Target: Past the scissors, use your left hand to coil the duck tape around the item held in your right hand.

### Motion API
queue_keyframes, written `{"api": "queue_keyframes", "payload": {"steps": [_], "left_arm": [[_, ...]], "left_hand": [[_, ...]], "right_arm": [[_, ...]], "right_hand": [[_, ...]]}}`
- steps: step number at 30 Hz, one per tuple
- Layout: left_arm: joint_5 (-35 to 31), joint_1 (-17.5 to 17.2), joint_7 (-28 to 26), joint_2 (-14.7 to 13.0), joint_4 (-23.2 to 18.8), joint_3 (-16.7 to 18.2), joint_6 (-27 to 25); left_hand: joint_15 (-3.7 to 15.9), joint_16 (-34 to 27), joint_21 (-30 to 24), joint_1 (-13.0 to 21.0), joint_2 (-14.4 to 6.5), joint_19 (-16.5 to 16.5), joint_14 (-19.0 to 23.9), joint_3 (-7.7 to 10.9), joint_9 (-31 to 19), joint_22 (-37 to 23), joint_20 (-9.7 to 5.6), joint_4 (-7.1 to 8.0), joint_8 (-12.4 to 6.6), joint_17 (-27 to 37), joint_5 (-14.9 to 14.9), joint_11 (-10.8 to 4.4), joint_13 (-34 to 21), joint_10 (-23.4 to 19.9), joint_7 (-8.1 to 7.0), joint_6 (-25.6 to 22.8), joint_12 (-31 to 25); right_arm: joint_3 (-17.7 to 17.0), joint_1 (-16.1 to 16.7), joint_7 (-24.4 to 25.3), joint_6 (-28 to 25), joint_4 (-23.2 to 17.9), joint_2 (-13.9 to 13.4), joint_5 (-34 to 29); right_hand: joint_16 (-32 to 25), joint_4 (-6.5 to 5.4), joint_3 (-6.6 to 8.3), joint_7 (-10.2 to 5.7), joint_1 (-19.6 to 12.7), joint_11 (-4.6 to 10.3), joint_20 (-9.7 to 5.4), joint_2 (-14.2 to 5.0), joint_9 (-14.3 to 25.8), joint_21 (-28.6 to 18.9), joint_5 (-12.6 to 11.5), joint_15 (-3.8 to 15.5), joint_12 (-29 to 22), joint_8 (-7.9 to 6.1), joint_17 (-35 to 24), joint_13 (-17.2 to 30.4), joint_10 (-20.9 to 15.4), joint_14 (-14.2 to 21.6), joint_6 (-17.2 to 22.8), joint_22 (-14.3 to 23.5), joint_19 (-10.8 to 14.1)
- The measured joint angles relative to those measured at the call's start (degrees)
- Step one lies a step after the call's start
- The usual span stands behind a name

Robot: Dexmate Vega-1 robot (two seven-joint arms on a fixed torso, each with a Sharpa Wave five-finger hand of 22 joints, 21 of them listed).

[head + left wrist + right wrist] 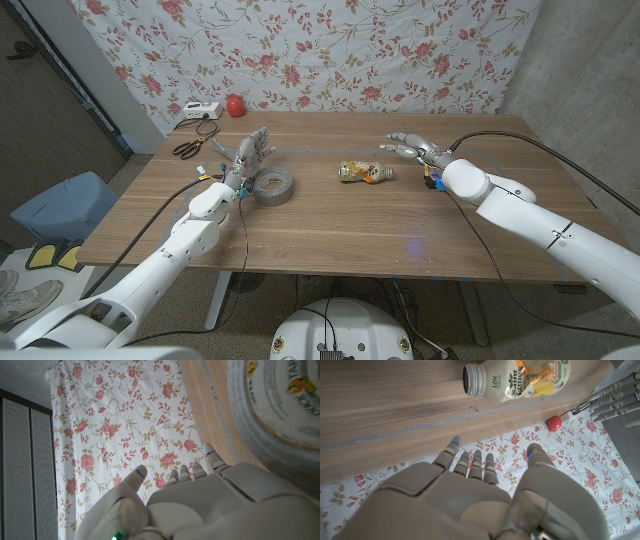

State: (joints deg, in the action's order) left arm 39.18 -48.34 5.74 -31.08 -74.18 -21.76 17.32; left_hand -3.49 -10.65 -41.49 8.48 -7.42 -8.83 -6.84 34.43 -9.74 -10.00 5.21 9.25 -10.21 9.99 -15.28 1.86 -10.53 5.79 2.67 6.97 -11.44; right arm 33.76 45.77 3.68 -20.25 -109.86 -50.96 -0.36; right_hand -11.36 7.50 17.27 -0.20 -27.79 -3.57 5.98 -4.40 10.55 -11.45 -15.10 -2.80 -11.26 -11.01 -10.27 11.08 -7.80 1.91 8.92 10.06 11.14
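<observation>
Bottle (365,173) on its side, long axis left-right, mouth away from tape roll (272,186).

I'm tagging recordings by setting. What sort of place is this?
Probably a makeshift lab or test room: a floral cloth backdrop hangs behind a wooden table, and loose cables trail across it to the robot arms.

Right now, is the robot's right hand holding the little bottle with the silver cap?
No, the small bottle with the silver cap lies on its side on the wooden table, and the right hand hovers open beside it.
</observation>
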Motion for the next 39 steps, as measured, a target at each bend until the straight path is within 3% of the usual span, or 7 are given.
{"api": "queue_keyframes", "payload": {"steps": [5,11,26,39], "left_arm": [[0.2,-0.2,0.3,-0.2,-0.2,0.1,0.0],[0.4,-0.5,0.4,-0.5,-0.4,0.2,0.1],[0.9,-0.7,0.9,-0.7,0.1,0.5,0.4],[1.1,-0.3,1.0,-0.5,0.8,0.6,0.5]], "left_hand": [[0.0,0.0,0.0,0.0,0.0,0.0,0.0,0.0,0.0,0.0,0.0,0.0,0.0,0.0,0.0,0.0,0.0,0.0,0.31,-0.3,-0.2],[0.0,0.0,0.0,0.0,0.0,0.0,0.0,0.0,0.0,0.0,0.0,0.0,0.0,0.0,0.0,0.21,0.0,-0.2,0.31,-0.3,-0.2],[0.0,0.0,0.4,0.0,0.0,0.0,0.0,0.0,0.0,-0.3,0.0,0.0,0.0,0.0,0.0,0.21,0.0,-0.2,0.31,-0.3,-0.2],[0.0,0.0,0.4,0.0,0.0,0.0,0.0,0.0,0.0,-0.3,0.0,0.0,0.0,0.0,0.0,0.21,0.0,-0.2,0.31,-0.3,-0.2]], "right_arm": [[2.3,-1.6,-2.1,-3.0,-2.0,-0.7,-4.3],[5.8,-3.9,-4.8,-6.9,-3.9,-0.9,-10.7],[14.6,-11.5,-18.7,-14.6,-5.2,1.0,-26.6],[18.3,-15.0,-28.3,-16.4,-3.3,3.2,-35.1]], "right_hand": [[-0.3,2.84,2.84,0.82,-5.3,0.41,0.4,-1.12,0.3,-0.2,1.4,1.29,-0.1,-0.28,-0.3,0.3,-0.4,1.9,0.8,0.2,0.8],[-1.0,3.49,6.16,1.71,-10.9,0.47,0.19,-0.36,0.3,-0.7,2.5,2.52,-1.5,-0.87,-0.8,0.8,-3.2,4.4,2.0,0.2,1.9],[-0.5,3.17,7.18,1.02,-14.0,0.88,-0.01,1.9,0.3,-0.7,3.3,1.79,-1.2,-0.38,-1.1,1.1,-1.5,3.2,-0.4,0.2,2.2],[-0.5,3.11,7.58,0.92,-14.4,1.03,-0.46,2.33,0.3,-0.7,3.3,1.79,-1.2,0.04,-1.3,1.1,-1.2,3.2,-1.0,0.2,2.7]]}}
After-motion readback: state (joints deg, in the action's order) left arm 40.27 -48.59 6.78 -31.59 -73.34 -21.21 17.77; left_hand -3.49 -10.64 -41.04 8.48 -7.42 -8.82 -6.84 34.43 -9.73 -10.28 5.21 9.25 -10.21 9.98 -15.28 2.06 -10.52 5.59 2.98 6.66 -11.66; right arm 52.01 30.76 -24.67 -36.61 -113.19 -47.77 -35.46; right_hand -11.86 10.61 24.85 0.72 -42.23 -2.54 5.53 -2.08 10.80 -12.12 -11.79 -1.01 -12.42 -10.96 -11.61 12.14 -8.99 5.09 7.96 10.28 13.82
